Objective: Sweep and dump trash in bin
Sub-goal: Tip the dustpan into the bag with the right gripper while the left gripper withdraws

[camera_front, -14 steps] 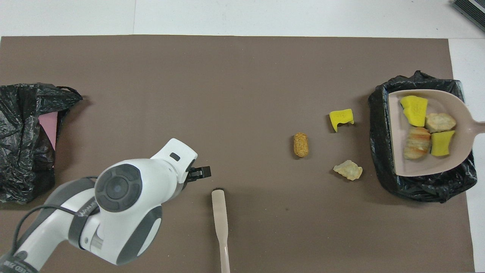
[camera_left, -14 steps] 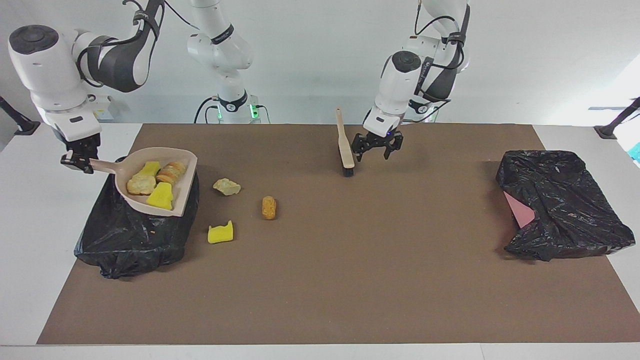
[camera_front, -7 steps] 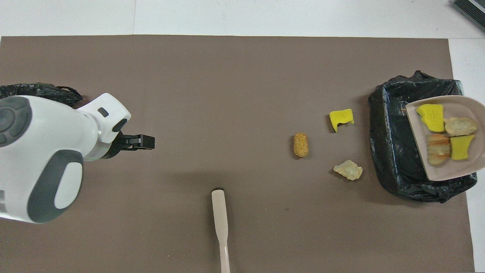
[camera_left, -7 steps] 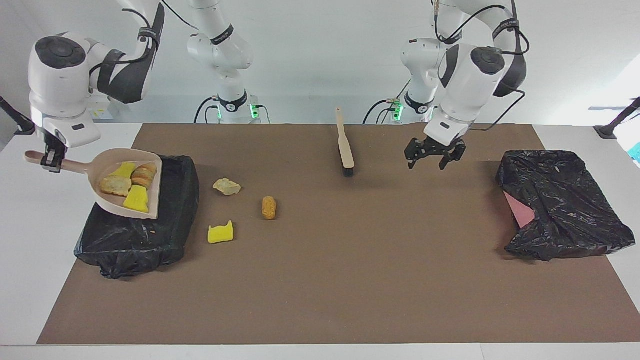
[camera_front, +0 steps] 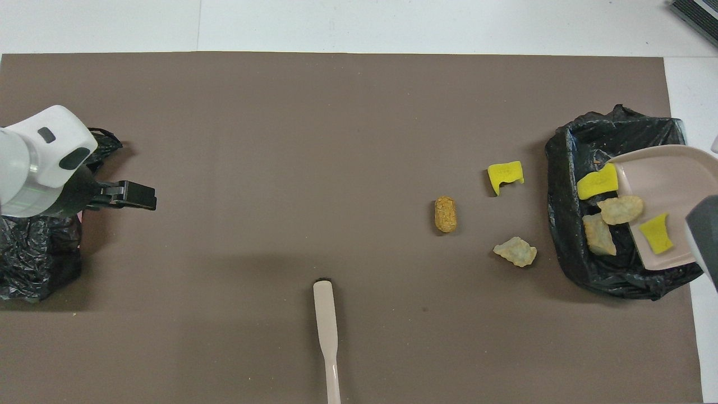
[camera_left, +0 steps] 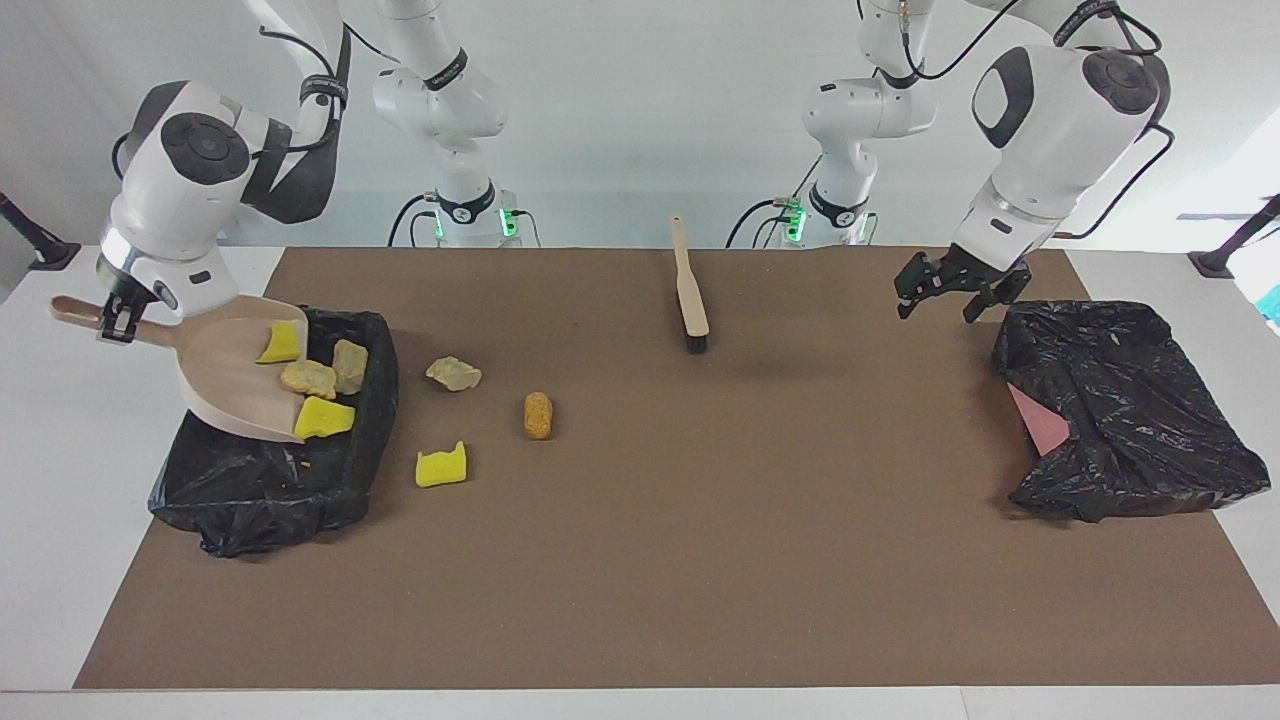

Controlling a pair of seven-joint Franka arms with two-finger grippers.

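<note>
Gripping the handle of the tilted dustpan [camera_left: 235, 378] over the black-lined bin [camera_left: 270, 470] at the right arm's end of the counter [camera_left: 700, 560], the right tool [camera_left: 118, 322] has 2 bits of trash [camera_left: 310, 378] still on the pan and 2 going over its lip into the bin. 3 loose bits, a yellow sponge chunk [camera_left: 441, 466], a tan lump [camera_left: 453, 373] and an orange-brown nugget [camera_left: 538, 414], lie on the counter beside the bin, toward the brush [camera_left: 690, 290]. The left tool [camera_left: 950, 290] hangs empty with fingers spread, beside a second black bag [camera_left: 1120, 410] and well apart from all trash.
</note>
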